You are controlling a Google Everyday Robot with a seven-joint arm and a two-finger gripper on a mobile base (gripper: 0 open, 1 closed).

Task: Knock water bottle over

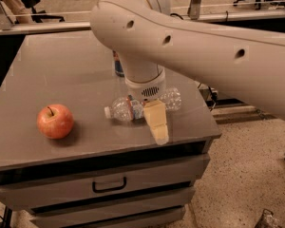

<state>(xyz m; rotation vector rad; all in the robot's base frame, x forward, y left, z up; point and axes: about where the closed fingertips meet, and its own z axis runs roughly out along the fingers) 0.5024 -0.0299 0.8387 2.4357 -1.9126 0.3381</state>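
The water bottle [126, 109] lies on its side on the grey cabinet top [61, 80], white cap pointing left, its clear base showing to the right of my wrist. My gripper [157, 125] hangs just in front of and above the bottle's middle, its tan finger [156, 120] pointing toward the front edge. My large white arm crosses the view from the upper right and hides part of the bottle.
A red apple [55, 121] sits on the cabinet's front left. A blue-and-silver can [118, 65] stands behind my wrist, mostly hidden. Drawers with a handle [109, 185] are below. Speckled floor lies to the right.
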